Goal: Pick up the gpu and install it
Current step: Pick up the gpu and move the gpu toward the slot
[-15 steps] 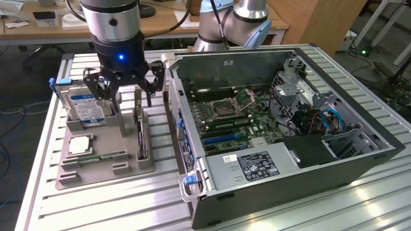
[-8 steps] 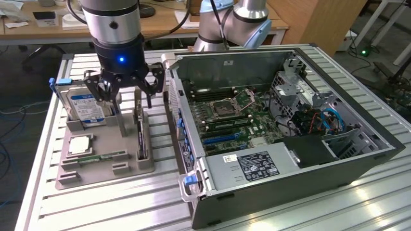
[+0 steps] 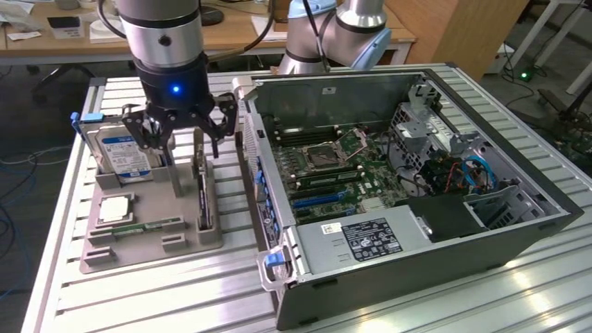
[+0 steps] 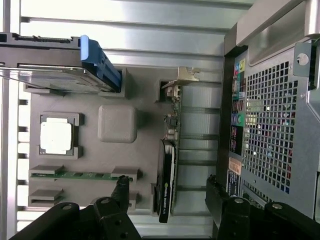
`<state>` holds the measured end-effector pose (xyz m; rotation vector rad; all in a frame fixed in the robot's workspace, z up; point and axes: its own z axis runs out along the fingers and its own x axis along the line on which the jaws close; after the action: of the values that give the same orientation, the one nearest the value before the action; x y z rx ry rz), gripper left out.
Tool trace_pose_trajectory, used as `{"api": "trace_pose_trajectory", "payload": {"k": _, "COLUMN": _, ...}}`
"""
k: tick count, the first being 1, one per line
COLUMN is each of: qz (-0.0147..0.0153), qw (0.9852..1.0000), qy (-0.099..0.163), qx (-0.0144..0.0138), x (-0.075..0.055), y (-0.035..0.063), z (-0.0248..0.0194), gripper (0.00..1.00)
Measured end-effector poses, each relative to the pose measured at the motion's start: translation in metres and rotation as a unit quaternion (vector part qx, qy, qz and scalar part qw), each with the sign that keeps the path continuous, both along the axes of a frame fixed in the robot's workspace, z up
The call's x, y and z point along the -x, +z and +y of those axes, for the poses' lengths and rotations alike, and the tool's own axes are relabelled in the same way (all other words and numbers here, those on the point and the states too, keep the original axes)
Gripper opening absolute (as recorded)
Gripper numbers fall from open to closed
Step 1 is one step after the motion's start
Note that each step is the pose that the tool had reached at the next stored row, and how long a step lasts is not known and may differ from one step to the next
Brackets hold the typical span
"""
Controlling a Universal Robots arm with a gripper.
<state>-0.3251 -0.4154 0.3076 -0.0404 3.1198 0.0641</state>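
Observation:
The gpu (image 3: 202,189) is a thin dark card standing on edge in a slot of the grey holder tray (image 3: 190,244), just beside the open computer case (image 3: 370,208). My gripper (image 3: 185,142) hangs open right above the card, empty. In the wrist view the gpu (image 4: 167,160) runs lengthwise with its silvery bracket (image 4: 183,77) at one end. The two dark fingertips (image 4: 121,184) of my gripper (image 4: 167,186) stand on either side of the card's other end, clear of it.
On the same tray stand a silver hard drive with a blue-white label (image 3: 125,154), a square processor chip (image 3: 116,208) and a green memory stick (image 3: 148,226). The case's perforated rear wall (image 4: 272,130) rises close beside the gpu. Everything rests on a slatted metal table (image 3: 138,298).

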Motion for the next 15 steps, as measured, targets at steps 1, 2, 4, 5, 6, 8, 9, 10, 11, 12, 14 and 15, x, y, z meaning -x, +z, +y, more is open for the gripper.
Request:
{"api": "trace_pose_trajectory", "payload": {"k": 1, "qz": 0.0, "qw": 1.0, "qy": 0.0, "qx": 0.0, "x": -0.0007, "y": -0.0005, "z": -0.0001, "gripper": 0.72}}
{"api": "trace_pose_trajectory", "payload": {"k": 2, "qz": 0.0, "qw": 1.0, "qy": 0.0, "qx": 0.0, "x": -0.0011, "y": -0.001, "z": -0.0001, "gripper": 0.72}}
{"api": "trace_pose_trajectory", "payload": {"k": 4, "qz": 0.0, "qw": 1.0, "qy": 0.0, "qx": 0.0, "x": -0.0016, "y": -0.002, "z": 0.0, "gripper": 0.72}}
{"api": "trace_pose_trajectory", "payload": {"k": 5, "qz": 0.0, "qw": 1.0, "qy": 0.0, "qx": 0.0, "x": -0.0018, "y": -0.0025, "z": 0.0, "gripper": 0.72}}
{"api": "trace_pose_trajectory", "payload": {"k": 6, "qz": 0.0, "qw": 1.0, "qy": 0.0, "qx": 0.0, "x": -0.002, "y": -0.003, "z": 0.0, "gripper": 0.72}}
{"api": "trace_pose_trajectory", "payload": {"k": 8, "qz": 0.0, "qw": 1.0, "qy": 0.0, "qx": 0.0, "x": -0.0022, "y": -0.0041, "z": 0.0, "gripper": 0.72}}
{"api": "trace_pose_trajectory", "payload": {"k": 9, "qz": -0.0001, "qw": 1.0, "qy": 0.0, "qx": -0.0001, "x": -0.0022, "y": -0.0048, "z": 0.0, "gripper": 0.72}}
{"api": "trace_pose_trajectory", "payload": {"k": 10, "qz": 0.0, "qw": 1.0, "qy": 0.0, "qx": 0.0, "x": -0.0023, "y": -0.0055, "z": 0.0, "gripper": 0.72}}
{"api": "trace_pose_trajectory", "payload": {"k": 11, "qz": 0.0, "qw": 1.0, "qy": 0.0, "qx": 0.0, "x": -0.0024, "y": -0.0061, "z": 0.0, "gripper": 0.72}}
{"api": "trace_pose_trajectory", "payload": {"k": 12, "qz": 0.0, "qw": 1.0, "qy": 0.0, "qx": 0.0, "x": -0.0024, "y": -0.0069, "z": 0.0, "gripper": 0.72}}
{"api": "trace_pose_trajectory", "payload": {"k": 14, "qz": 0.0, "qw": 1.0, "qy": 0.0, "qx": 0.0, "x": -0.0026, "y": -0.0082, "z": 0.0, "gripper": 0.72}}
{"api": "trace_pose_trajectory", "payload": {"k": 15, "qz": 0.0, "qw": 1.0, "qy": 0.0, "qx": 0.0, "x": -0.0026, "y": -0.0089, "z": 0.0, "gripper": 0.72}}
